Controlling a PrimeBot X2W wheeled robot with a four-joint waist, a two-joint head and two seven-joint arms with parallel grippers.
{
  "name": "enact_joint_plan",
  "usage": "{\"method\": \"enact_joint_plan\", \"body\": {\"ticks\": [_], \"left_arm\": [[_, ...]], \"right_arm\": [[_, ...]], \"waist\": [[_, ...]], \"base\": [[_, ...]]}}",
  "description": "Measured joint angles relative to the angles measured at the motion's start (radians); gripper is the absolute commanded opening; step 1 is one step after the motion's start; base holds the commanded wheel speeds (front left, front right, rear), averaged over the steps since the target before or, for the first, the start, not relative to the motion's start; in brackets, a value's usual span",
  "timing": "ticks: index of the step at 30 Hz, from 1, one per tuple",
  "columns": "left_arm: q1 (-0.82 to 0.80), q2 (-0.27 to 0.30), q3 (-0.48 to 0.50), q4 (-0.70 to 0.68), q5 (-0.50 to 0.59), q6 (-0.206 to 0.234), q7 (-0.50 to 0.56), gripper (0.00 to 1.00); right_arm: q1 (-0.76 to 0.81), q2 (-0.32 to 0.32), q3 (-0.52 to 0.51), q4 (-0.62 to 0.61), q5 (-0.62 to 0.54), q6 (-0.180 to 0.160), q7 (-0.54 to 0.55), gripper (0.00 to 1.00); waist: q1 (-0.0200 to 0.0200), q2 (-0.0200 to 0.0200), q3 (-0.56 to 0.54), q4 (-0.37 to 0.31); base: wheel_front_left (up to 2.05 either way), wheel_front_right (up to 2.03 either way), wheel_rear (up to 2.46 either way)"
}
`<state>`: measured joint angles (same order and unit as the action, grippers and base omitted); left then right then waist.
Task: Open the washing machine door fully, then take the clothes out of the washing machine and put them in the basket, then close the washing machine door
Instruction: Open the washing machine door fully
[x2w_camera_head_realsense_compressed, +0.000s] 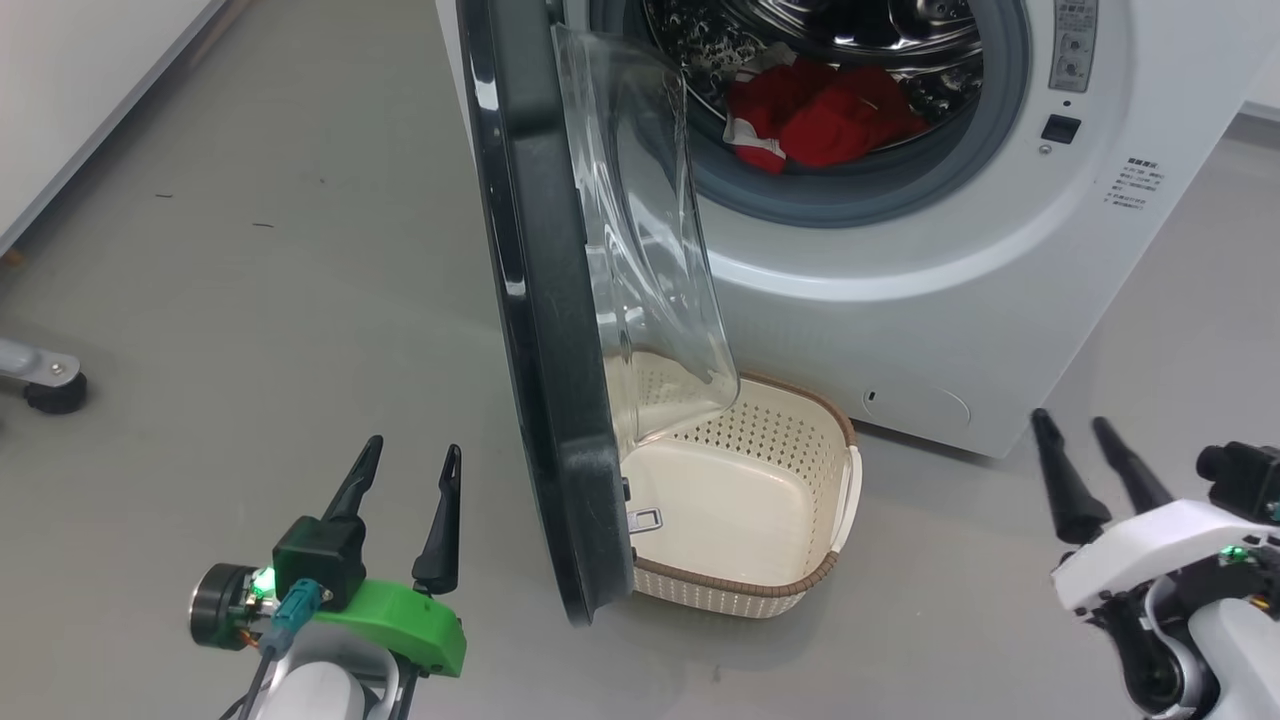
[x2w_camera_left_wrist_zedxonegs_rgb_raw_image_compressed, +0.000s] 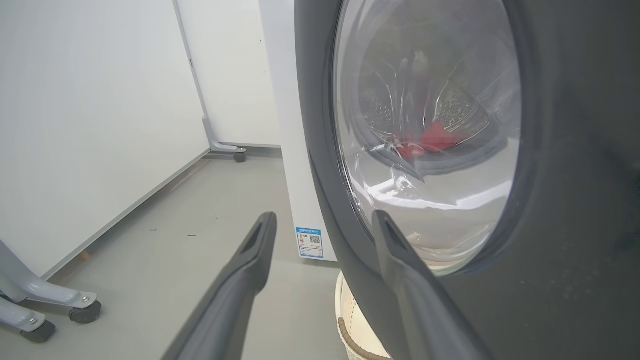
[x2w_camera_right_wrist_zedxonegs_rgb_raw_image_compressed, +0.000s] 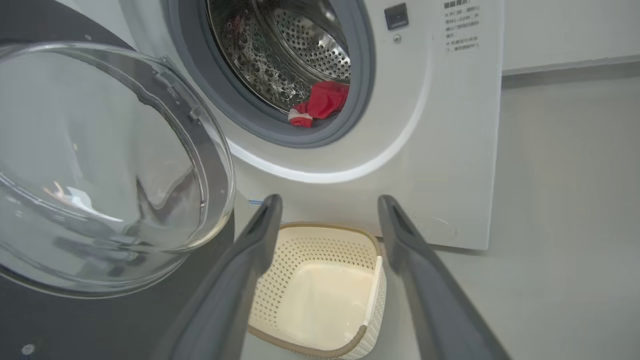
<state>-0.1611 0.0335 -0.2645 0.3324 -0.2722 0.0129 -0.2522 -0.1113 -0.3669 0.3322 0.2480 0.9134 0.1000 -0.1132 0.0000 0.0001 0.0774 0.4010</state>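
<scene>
The white washing machine (x2w_camera_head_realsense_compressed: 930, 300) stands ahead with its black-rimmed door (x2w_camera_head_realsense_compressed: 540, 330) swung out, edge-on toward me, the clear bowl window (x2w_camera_head_realsense_compressed: 650, 250) facing the drum. Red clothes (x2w_camera_head_realsense_compressed: 820, 115) lie at the drum's front lip, also as clothes (x2w_camera_right_wrist_zedxonegs_rgb_raw_image_compressed: 322, 102) in the right wrist view. The cream basket (x2w_camera_head_realsense_compressed: 790, 590) sits on the floor below the opening, partly behind the door, with nothing in it. My left gripper (x2w_camera_head_realsense_compressed: 412, 475) is open, left of the door's lower edge, near its outer face (x2w_camera_left_wrist_zedxonegs_rgb_raw_image_compressed: 575, 200). My right gripper (x2w_camera_head_realsense_compressed: 1078, 435) is open, right of the basket (x2w_camera_right_wrist_zedxonegs_rgb_raw_image_compressed: 310, 345).
Grey floor (x2w_camera_head_realsense_compressed: 250, 280) spreads to the left. A white wall panel with wheeled feet (x2w_camera_left_wrist_zedxonegs_rgb_raw_image_compressed: 80, 310) runs along the far left; a caster (x2w_camera_head_realsense_compressed: 55, 390) stands at the left edge. The door blocks the way between my left arm and the basket.
</scene>
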Motion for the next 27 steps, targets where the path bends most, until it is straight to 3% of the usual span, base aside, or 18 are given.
{"method": "enact_joint_plan", "body": {"ticks": [6,12,17,27], "left_arm": [[0.001,0.0,0.008,0.004,0.0,0.0,0.0,1.0],[0.004,0.0,0.024,0.007,0.0,0.0,0.0,1.0],[0.016,0.0,0.03,0.01,0.0,0.0,0.0,1.0],[0.017,0.0,0.038,0.015,-0.016,-0.001,0.0,1.0]], "right_arm": [[0.004,-0.04,-0.009,0.021,-0.184,-0.109,-0.176,1.0],[0.02,-0.05,-0.014,0.017,-0.329,-0.201,-0.161,1.0],[0.037,-0.03,-0.063,-0.04,-0.397,-0.209,-0.147,1.0],[0.133,0.09,-0.112,-0.101,-0.468,-0.217,-0.146,1.0]], "waist": [[0.0,0.0,-0.005,-0.005],[0.0,0.0,-0.011,-0.015],[0.0,0.0,-0.017,-0.029],[0.0,0.0,-0.02,-0.046]], "base": [[0.0,0.0,0.0],[0.0,0.0,0.0],[0.0,0.0,0.0],[0.0,0.0,0.0]]}}
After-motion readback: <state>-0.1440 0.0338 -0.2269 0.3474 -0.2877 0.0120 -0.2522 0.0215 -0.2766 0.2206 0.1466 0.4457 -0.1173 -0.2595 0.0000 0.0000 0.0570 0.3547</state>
